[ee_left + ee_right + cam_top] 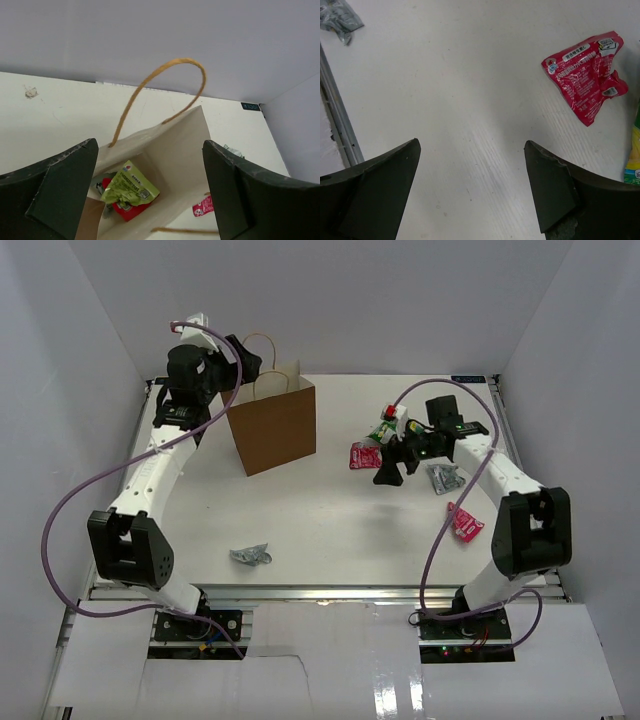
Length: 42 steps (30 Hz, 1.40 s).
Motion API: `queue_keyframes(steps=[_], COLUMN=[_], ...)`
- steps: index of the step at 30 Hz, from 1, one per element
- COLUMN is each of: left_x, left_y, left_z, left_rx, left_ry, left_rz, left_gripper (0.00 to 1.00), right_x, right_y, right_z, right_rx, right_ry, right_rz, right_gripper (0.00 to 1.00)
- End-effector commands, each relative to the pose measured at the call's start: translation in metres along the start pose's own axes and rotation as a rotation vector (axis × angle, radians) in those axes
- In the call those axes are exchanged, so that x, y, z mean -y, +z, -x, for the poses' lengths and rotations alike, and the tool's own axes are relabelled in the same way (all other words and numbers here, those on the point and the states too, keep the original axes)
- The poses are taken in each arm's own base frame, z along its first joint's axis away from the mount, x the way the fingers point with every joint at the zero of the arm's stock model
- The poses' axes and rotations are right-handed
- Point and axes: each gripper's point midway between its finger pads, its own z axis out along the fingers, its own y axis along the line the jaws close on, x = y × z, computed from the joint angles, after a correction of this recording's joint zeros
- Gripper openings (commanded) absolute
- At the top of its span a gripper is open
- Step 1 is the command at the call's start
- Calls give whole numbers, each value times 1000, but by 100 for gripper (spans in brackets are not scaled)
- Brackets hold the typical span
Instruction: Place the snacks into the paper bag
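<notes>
Lining up the right tool on a red snack packet

Top view: the right tool [392, 470] hangs over the white desk [320, 520] at centre right, fingers spread wide and holding nothing. The nearest red packet [363, 455] lies flat just beside it. In the right wrist view that packet sits at the upper right, outside the gap between the fingers. A good pick probably means sliding over until the packet is centred, lowering to the desk, then closing on a raised crease (flat foil tends to slip).

The paper bag [272, 428] stands upright at upper centre-left, mouth open. The left tool [243, 358] hovers above its far rim, also spread and empty. Its wrist view looks down onto a light green packet [129, 186] lying over a second red packet [127, 210] inside the bag.

Around the target: a green-and-white packet [383, 430] lies close above it. A silver packet [443, 477] and a third red packet [465, 522] lie toward the right edge. A further silver packet [250, 556] sits at lower centre-left. The looped handles [180, 60] and the hovering left tool may crowd the drop over the mouth.
</notes>
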Motion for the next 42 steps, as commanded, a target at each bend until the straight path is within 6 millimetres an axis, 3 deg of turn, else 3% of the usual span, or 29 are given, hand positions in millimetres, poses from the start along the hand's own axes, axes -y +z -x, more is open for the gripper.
queue_keyframes(steps=[1, 3, 7, 10, 11, 14, 15, 17, 19, 20, 22, 27, 32, 36, 42], left_x=[26, 22, 10, -5, -7, -14, -20, -24, -32, -39, -42, -51, -53, -52, -50], left_y=[-35, -45, -89, -116, -133, -156, -169, -181, -200, -213, -224, -246, -247, -242, -240], left_z=[47, 56, 72, 68, 62, 37, 17, -8, -44, -66, -87, -128, -147, -154, -161], left_rx=[118, 145, 224, 243, 247, 204, 165, 115, 50, 18, -12, -33, -70, -104, -130], left_ry=[59, 70, 88, 86, 83, 50, 18, -18, -79, -102, -165, -271, -321, -335, -348], left_rz=[-55, -16, 90, 175, 181, 198, 214, 214, 229, 242, 246, 255, 251, 251, 238], left_gripper=[96, 97, 98, 98, 98, 98, 98, 98, 98, 98, 98, 98, 98, 98, 98], right_x=[22, 45, 89, 103, 108, 129, 139, 152, 161, 165, 165, 162, 154, 148, 141], right_y=[14, 26, 38, 54, 63, 69, 79, 81, 90, 93, 99, 110, 114, 115, 106], right_z=[5, 10, 16, 25, 20, 23, 10, 18, 11, 12, 9, -5, -25, -32, -20], right_rx=[-82, -129, -148, -110, -114, -123, -161, -156, -176, -175, -182, -210, -245, -249, -214], right_ry=[117, 142, 285, 277, 295, 304, 318, 312, 315, 312, 312, 328, 361, 378, 321], right_rz=[-113, -243, -594, -649, -652, -716, -727, -760, -764, -766, -745, -703, -660, -608, -499], right_gripper=[90, 90, 90, 90, 90, 91, 91, 94, 100, 94, 91, 79, 63, 37, 12])
